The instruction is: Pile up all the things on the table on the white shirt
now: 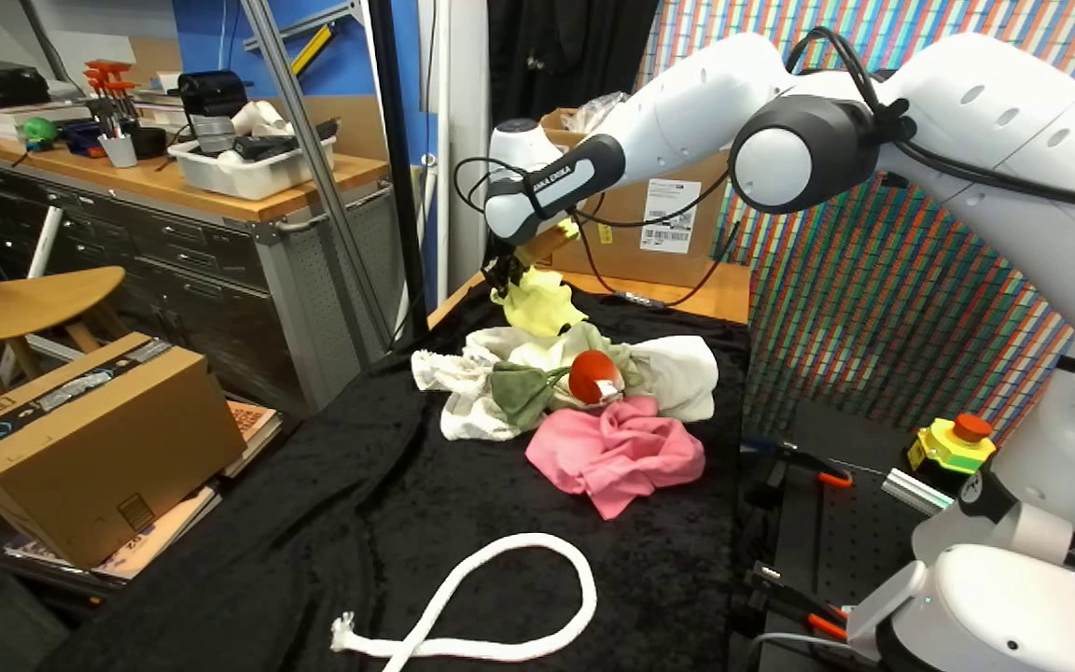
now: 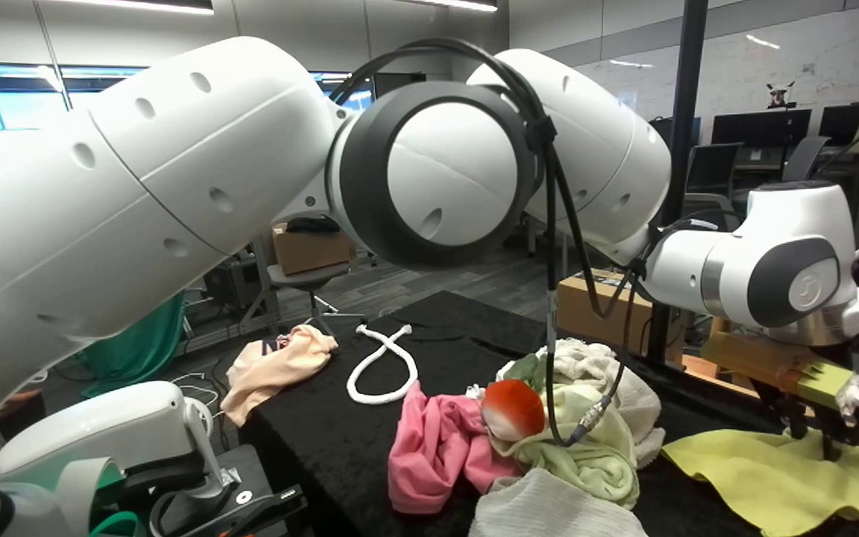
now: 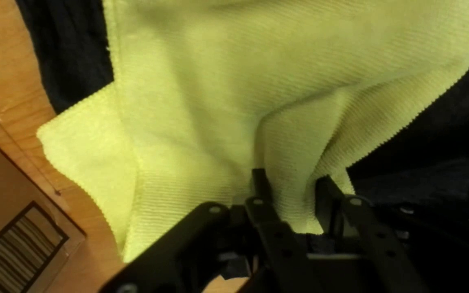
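One hand (image 3: 291, 177) straddles folded yellow cloth (image 3: 218, 110)

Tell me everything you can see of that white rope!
The rope is thick and white, soft and cotton-like in look. It lies loose on the black cloth, crossing itself once to make a rounded loop with two short tails. In an exterior view, both ends show and look tufted. The loop faces the pink cloth without touching it; only the black cloth appears to touch the rope.

In an exterior view, the picture's right edge cuts off the ribbed yellow cloth (image 2: 772, 473), and the near edge the off-white textured cloth (image 2: 552, 509).
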`<state>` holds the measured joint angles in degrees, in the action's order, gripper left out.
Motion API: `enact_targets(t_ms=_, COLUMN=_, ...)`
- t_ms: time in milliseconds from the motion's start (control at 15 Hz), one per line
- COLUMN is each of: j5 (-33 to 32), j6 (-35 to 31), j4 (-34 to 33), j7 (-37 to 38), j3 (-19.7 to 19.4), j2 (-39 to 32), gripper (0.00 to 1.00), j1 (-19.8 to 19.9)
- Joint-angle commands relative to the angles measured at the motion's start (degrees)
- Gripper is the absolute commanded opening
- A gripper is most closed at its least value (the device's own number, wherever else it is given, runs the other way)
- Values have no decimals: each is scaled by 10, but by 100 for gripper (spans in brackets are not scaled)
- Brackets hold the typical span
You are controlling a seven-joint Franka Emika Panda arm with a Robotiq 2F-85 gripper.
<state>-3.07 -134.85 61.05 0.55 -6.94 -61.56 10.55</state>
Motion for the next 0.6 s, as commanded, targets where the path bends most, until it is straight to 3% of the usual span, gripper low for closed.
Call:
enact_targets(t_ms=0, j5=1, j6=15, j4=-37, j7=5, j3=-1, j2=-19, gripper=9, j1=-1)
enact_targets(t_ms=133, j5=1, j6=21, j4=-40, j7=4, j3=-1, j2=-18, gripper=6, j1=-1)
enact_targets(t_ms=533, j5=3, j6=29, j4=-5, j7=-10, j3=4, j2=16, gripper=9, j1=2)
